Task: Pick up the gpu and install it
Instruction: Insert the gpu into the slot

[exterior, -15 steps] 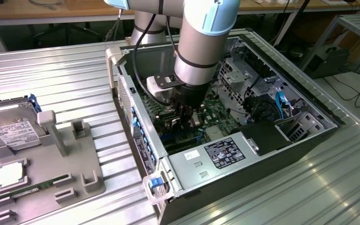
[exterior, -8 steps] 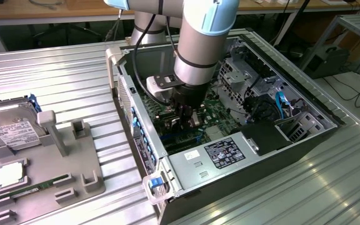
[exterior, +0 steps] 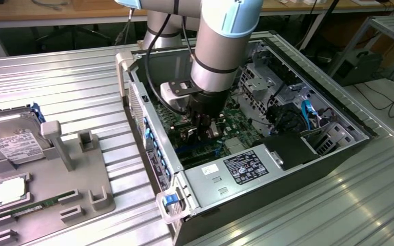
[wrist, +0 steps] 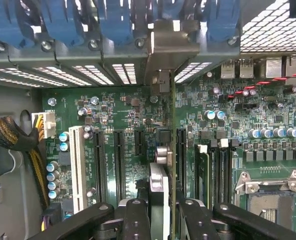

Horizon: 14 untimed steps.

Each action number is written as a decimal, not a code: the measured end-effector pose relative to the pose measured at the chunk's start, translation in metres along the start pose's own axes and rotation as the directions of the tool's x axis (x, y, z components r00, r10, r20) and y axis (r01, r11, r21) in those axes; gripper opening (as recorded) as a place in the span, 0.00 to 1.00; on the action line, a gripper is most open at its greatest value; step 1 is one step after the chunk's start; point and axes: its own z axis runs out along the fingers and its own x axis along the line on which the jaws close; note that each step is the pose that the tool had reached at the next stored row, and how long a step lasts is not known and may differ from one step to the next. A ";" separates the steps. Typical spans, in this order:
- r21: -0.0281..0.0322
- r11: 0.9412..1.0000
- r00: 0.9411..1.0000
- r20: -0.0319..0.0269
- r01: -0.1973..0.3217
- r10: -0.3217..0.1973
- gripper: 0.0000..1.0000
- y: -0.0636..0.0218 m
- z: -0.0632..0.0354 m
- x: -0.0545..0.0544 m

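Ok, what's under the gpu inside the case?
The green motherboard lies under the gpu, which the hand grips edge-on. Long black slots and a white slot show beside it. Whatever sits directly beneath the card's edge is covered.

One gpu (wrist: 159, 192), one computer case (exterior: 307, 187), one hard drive (exterior: 8, 139), one memory stick (exterior: 43, 204), one holder tray (exterior: 80, 190)

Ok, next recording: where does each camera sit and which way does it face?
Exterior view: off the arm, above the open computer case, looking down into it; shows the arm reaching inside.
Wrist view: on the wrist, facing the motherboard along the gripper, which is shut on the gpu held edge-on.
Shared: the motherboard and the gripper.
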 end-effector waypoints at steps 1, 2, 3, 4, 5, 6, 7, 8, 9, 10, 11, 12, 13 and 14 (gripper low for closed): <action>-0.001 1.000 1.000 0.000 0.000 0.000 0.28 0.0000 0.0000 0.000; -0.003 1.000 1.000 0.000 0.001 -0.001 0.28 -0.0001 0.0001 0.000; -0.011 1.000 1.000 0.000 0.004 -0.004 0.28 -0.0004 0.0002 0.000; -0.013 1.000 1.000 -0.001 0.006 -0.006 0.28 -0.0006 0.0002 0.000; -0.014 1.000 1.000 0.000 0.008 -0.008 0.28 -0.0007 0.0002 0.000; -0.014 1.000 1.000 0.000 0.009 -0.009 0.28 -0.0007 0.0003 0.000; -0.014 1.000 1.000 0.000 0.009 -0.009 0.28 -0.0007 0.0003 0.000; -0.015 1.000 1.000 0.000 0.009 -0.009 0.28 -0.0007 0.0003 0.000; -0.015 1.000 1.000 0.000 0.009 -0.009 0.28 -0.0009 0.0004 0.000; -0.015 1.000 1.000 0.000 0.009 -0.009 0.28 -0.0013 0.0005 0.000; -0.015 1.000 1.000 0.000 0.010 -0.010 0.28 -0.0022 0.0007 0.000; -0.015 1.000 1.000 0.000 0.010 -0.010 0.28 -0.0030 0.0007 0.000; -0.015 1.000 1.000 -0.001 0.010 -0.010 0.28 -0.0038 0.0008 0.000; -0.015 1.000 1.000 -0.001 0.011 -0.011 0.28 -0.0040 0.0008 0.000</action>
